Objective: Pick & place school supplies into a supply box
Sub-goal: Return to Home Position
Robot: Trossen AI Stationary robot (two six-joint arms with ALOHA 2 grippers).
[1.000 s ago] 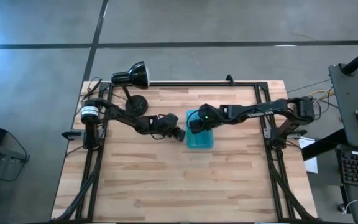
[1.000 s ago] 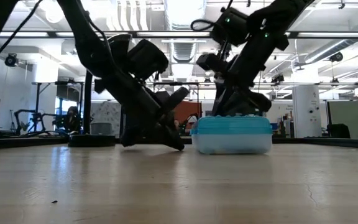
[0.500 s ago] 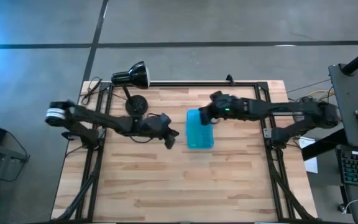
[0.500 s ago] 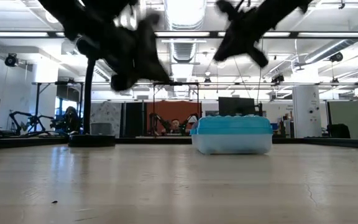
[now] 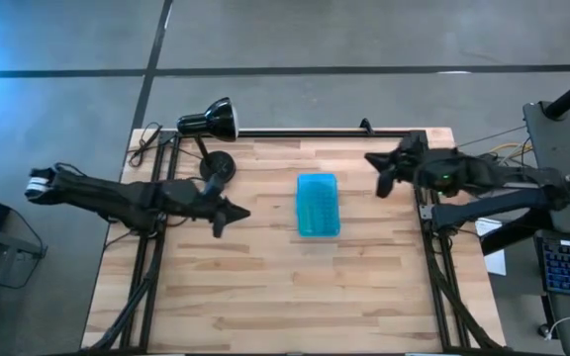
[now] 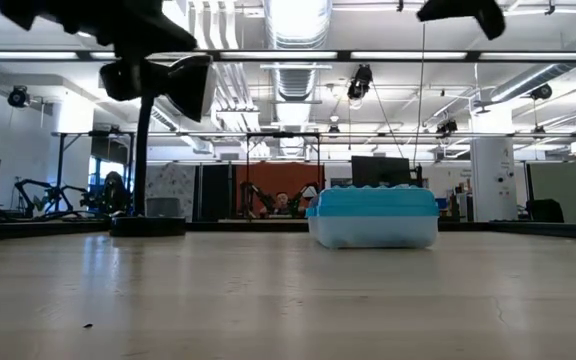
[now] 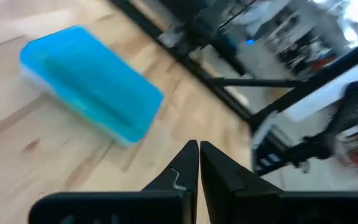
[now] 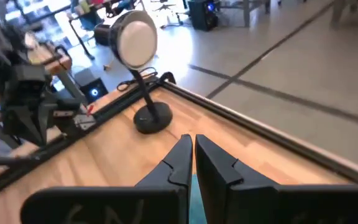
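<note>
The supply box [image 5: 317, 205] lies flat on the middle of the table with its teal half on top and its clear whitish half [image 6: 373, 230] on the wood; it is closed. It also shows in the left wrist view as the box [image 7: 92, 90]. No pens, pencils or scissors show. My left gripper [image 5: 228, 215] hangs in the air left of the box, fingers shut [image 7: 199, 155]. My right gripper [image 5: 385, 176] is raised to the right of the box near the table's far right corner, fingers shut [image 8: 192, 149]. Neither touches anything.
A black desk lamp [image 5: 211, 124] stands on its round base [image 5: 218, 166] at the table's far left; it shows in the right wrist view as the lamp [image 8: 138, 50]. A black frame rail [image 5: 305, 132] runs along the far edge. Bare wood lies on the near half [image 5: 295, 287].
Both arms have drawn back from the box and risen. My left gripper has moved from beside the box's left side toward the table's left edge. My right gripper has left the box's top and moved toward the table's far right corner. The box has stayed in place.
</note>
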